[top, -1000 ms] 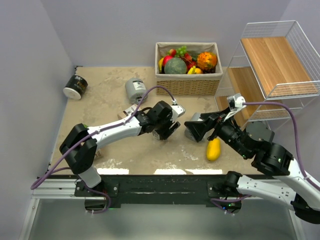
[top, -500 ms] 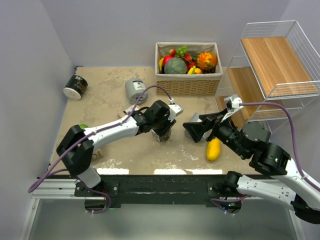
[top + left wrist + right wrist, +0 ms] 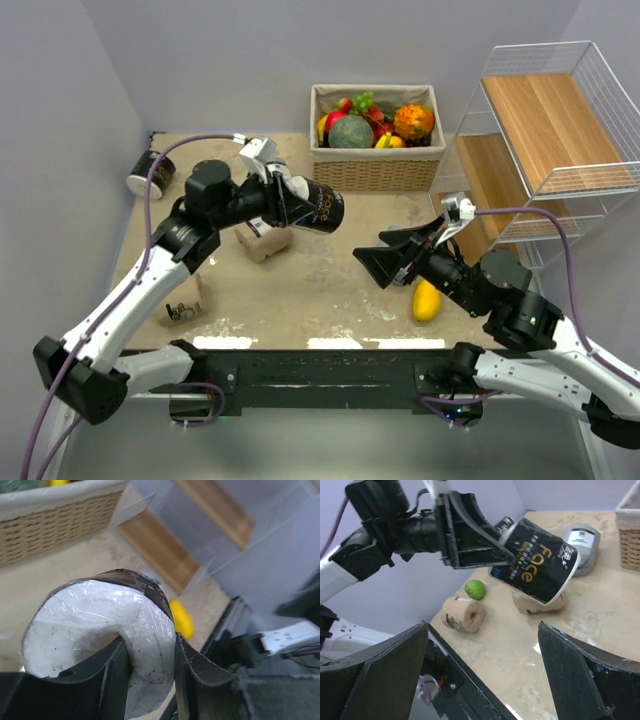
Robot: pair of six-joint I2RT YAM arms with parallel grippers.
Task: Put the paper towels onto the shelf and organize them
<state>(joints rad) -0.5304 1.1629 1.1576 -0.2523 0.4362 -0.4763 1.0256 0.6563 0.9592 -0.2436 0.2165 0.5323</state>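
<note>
My left jaws clench the black roll (image 3: 318, 208), long axis aimed at my gaping right jaws, nearer the shelf (image 3: 545, 125).

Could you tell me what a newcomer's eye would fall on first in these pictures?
The left gripper holds a black paper towel roll in mid-air near the scene's centre. Facing it, the right gripper gapes wide open and empty. Behind them, a wicker basket of bright fruit stands beside the white shelf.
</note>
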